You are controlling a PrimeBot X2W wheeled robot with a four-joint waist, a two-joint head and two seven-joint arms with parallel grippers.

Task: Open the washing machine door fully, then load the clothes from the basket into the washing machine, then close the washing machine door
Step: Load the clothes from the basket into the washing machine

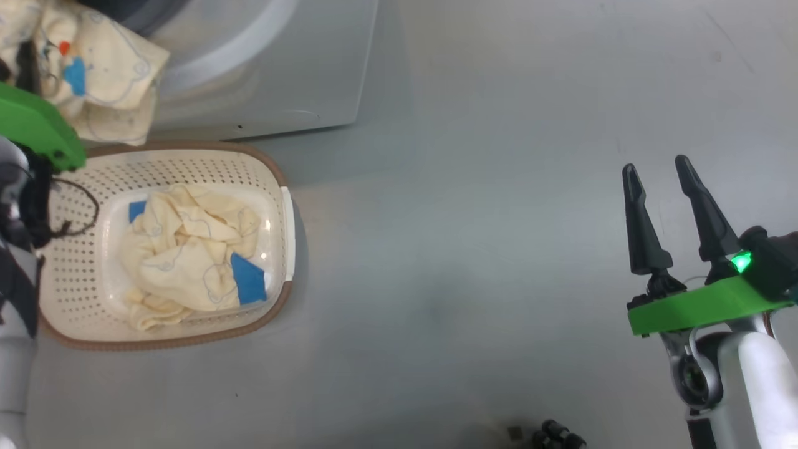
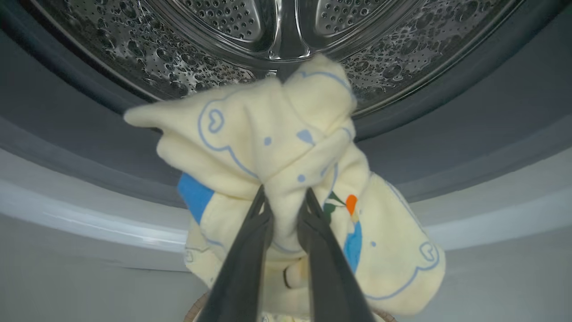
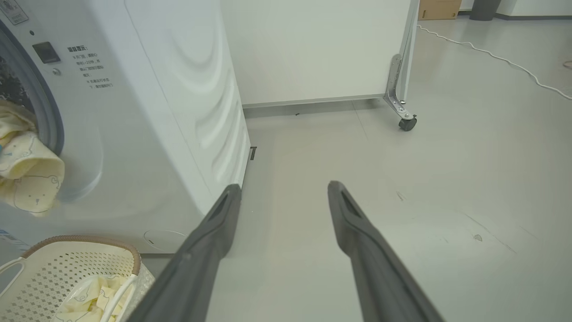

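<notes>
My left gripper point(image 2: 283, 197) is shut on a cream-yellow garment point(image 2: 286, 147) with blue line prints, holding it just in front of the washing machine's steel drum point(image 2: 214, 40) and grey gasket point(image 2: 469, 129). In the head view the same garment point(image 1: 100, 68) hangs at the top left against the washing machine point(image 1: 268, 81), above the basket point(image 1: 274, 187). More clothes point(image 1: 187, 249) with blue patches lie in the basket. My right gripper point(image 1: 658, 174) is open and empty over the floor at the right. The door is out of view.
The basket point(image 3: 80, 264) stands on the grey floor right against the machine's front point(image 3: 134, 147). A white wheeled panel point(image 3: 402, 89) stands behind the machine, and a white cable point(image 3: 505, 60) runs across the floor at the far right. Small dark parts point(image 1: 555, 434) lie near the bottom edge.
</notes>
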